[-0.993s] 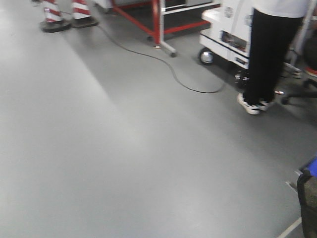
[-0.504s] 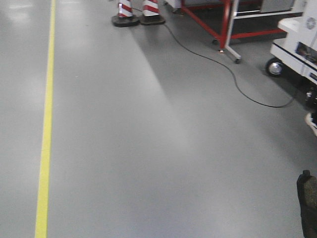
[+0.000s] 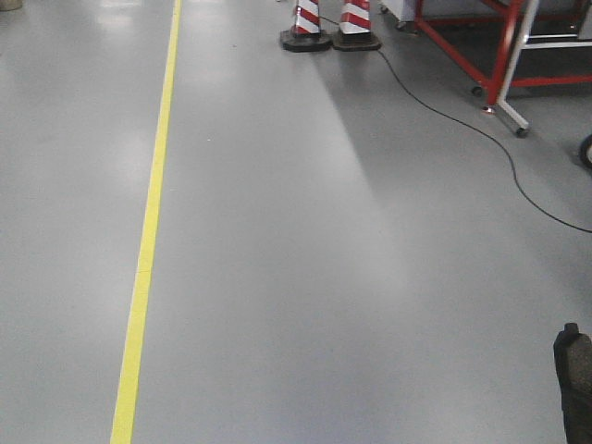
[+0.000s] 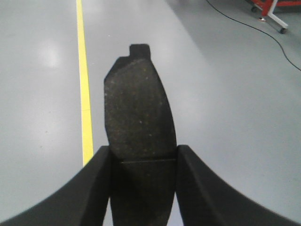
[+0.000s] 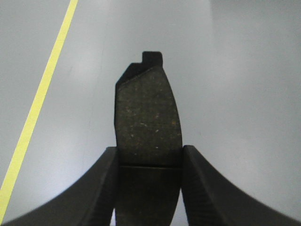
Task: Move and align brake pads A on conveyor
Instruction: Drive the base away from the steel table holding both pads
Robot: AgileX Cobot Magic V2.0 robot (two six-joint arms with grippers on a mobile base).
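- Black left fingers (image 4: 91, 188) clench a flat curved dark grey brake pad (image 4: 138, 113) over the glossy grey floor (image 4: 235, 117), near a yellow floor line (image 4: 84, 94).
- Black right fingers (image 5: 94, 188) clench a second dark grey brake pad (image 5: 148, 117) likewise.

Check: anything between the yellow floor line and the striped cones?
Nothing: bare grey floor between yellow line and cones, per the front view.

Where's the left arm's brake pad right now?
Left wrist view: brake pad clamped in the left gripper, above the grey floor, yellow line just image-left of it.
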